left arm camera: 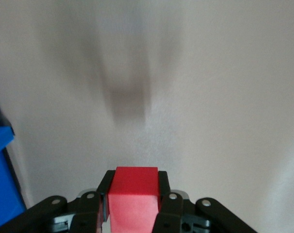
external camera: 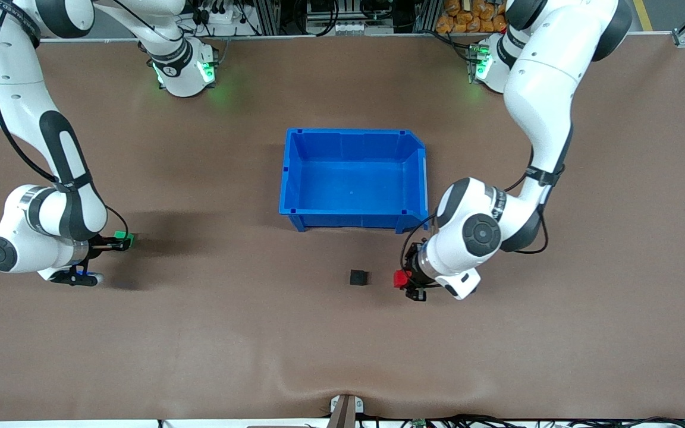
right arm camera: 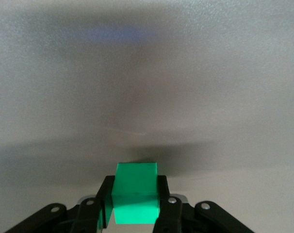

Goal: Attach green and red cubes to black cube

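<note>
The black cube (external camera: 359, 277) sits on the brown table, nearer to the front camera than the blue bin. My left gripper (external camera: 405, 280) is shut on the red cube (external camera: 401, 278), held well above the table beside the black cube, toward the left arm's end. The red cube fills the jaws in the left wrist view (left arm camera: 134, 196). My right gripper (external camera: 121, 241) is shut on the green cube (external camera: 125, 239), low over the table at the right arm's end. The green cube shows between the fingers in the right wrist view (right arm camera: 135, 191).
An open blue bin (external camera: 414, 178) stands mid-table, with nothing in it; its corner shows in the left wrist view (left arm camera: 1, 179). Both arm bases stand along the table's edge farthest from the front camera.
</note>
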Robot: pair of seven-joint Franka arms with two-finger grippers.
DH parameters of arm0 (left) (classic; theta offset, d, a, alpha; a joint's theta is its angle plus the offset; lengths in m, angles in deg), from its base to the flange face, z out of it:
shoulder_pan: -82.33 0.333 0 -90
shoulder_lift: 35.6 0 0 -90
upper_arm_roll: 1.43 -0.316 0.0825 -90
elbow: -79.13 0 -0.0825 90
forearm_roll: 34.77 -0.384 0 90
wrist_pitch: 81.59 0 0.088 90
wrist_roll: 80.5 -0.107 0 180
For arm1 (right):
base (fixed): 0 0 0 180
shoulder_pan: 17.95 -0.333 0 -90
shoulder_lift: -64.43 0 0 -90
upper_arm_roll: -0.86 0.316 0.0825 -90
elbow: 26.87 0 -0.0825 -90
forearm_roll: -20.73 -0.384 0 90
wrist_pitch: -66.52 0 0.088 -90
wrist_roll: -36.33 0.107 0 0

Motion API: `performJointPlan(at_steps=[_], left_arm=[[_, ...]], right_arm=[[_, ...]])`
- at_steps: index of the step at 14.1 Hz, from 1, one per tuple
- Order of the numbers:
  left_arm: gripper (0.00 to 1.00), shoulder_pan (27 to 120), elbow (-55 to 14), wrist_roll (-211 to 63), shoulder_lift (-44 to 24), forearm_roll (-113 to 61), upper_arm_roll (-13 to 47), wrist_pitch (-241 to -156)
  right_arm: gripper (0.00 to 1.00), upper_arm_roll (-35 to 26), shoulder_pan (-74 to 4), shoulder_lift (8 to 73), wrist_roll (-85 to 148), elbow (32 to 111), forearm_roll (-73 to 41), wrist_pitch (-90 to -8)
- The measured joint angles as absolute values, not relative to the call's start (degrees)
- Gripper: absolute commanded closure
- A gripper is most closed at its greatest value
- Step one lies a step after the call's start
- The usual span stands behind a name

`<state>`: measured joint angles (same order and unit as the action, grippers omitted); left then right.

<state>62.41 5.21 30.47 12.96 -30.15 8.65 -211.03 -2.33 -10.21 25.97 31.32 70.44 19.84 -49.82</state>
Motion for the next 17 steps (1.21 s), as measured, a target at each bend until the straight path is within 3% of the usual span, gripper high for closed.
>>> performJointPlan(at_steps=[5,10,17], left_arm=[[1.0,59.7,8.5,32.3,17.3,-30.1,8.6,-212.2],[1.0,57.6,9.3,32.3,20.5,-30.1,7.3,-214.8],[1.0,56.5,9.6,32.3,21.9,-30.1,7.1,-217.0]], right_arm=[[1.0,-2.1,-10.2,26.0,33.7,69.9,19.7,-49.5],[1.0,-1.6,-11.2,26.1,40.2,64.8,14.8,-41.7],[1.0,-1.2,-15.8,26.2,57.9,62.1,10.6,-40.7]])
